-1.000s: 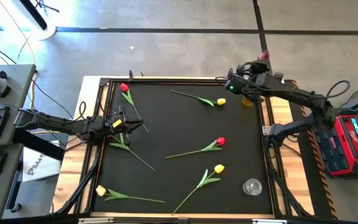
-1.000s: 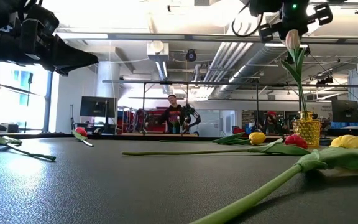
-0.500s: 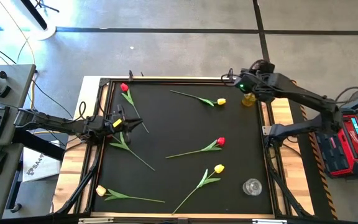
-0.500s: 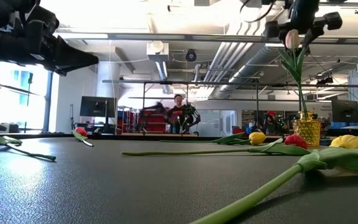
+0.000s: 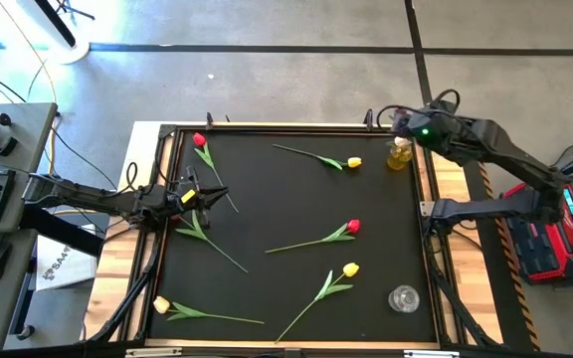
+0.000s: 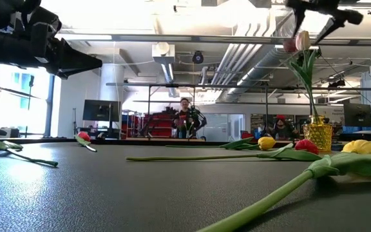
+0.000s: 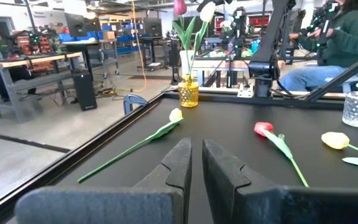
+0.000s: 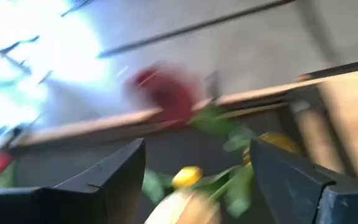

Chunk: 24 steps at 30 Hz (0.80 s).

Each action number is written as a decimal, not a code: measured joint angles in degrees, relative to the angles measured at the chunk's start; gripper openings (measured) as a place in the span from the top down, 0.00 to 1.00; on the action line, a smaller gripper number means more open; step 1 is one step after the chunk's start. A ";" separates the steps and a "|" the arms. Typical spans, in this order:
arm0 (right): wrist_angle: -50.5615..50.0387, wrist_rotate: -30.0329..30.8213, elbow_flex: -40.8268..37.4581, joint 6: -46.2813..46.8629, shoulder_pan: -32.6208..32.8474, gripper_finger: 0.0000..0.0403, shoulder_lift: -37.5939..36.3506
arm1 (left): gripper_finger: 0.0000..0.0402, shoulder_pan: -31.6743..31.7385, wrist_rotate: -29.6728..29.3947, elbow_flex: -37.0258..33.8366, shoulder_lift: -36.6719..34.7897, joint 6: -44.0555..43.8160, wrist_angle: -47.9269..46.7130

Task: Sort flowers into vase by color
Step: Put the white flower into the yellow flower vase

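An amber vase (image 5: 398, 155) stands at the table's far right corner. It holds a cream tulip (image 6: 303, 40) and a dark red tulip (image 6: 290, 46), both upright on their stems. My right gripper (image 5: 404, 122) hangs open among their heads. Several tulips lie flat on the black mat: red (image 5: 199, 139), yellow (image 5: 354, 161), red (image 5: 353, 226), yellow (image 5: 350, 268), and cream (image 5: 161, 304). My left gripper (image 5: 210, 197) hovers shut and empty over the mat's left side, beside the red tulip's stem.
A clear glass vase (image 5: 403, 298) stands at the near right of the mat. One more green stem (image 5: 207, 239) lies near my left gripper. A raised frame (image 5: 267, 127) borders the mat. People sit in the room beyond the table (image 7: 340, 37).
My right gripper has opened and let go of the cream tulip, which stays upright in the amber vase. The gripper has risen and moved toward the table's right edge.
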 joint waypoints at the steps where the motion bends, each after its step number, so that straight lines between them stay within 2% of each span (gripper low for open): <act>1: 1.69 -3.05 0.00 -2.07 0.37 0.32 -0.30 | 0.93 0.00 0.00 0.00 0.00 0.02 0.00; 4: 7.45 -9.94 0.02 -6.43 2.42 0.32 -0.43 | 0.93 0.02 0.02 0.00 0.00 0.04 0.00; 7: 13.86 -12.02 0.02 -9.24 5.63 0.32 0.12 | 0.93 0.02 0.74 0.00 0.00 0.08 -0.02; 17: 35.41 -7.39 0.02 -22.26 18.69 0.32 8.27 | 0.93 0.02 1.84 0.00 0.00 0.22 -0.07; 24: 39.15 -5.56 0.02 -21.80 22.60 0.32 16.19 | 0.93 0.00 4.20 0.00 0.00 -0.30 -0.10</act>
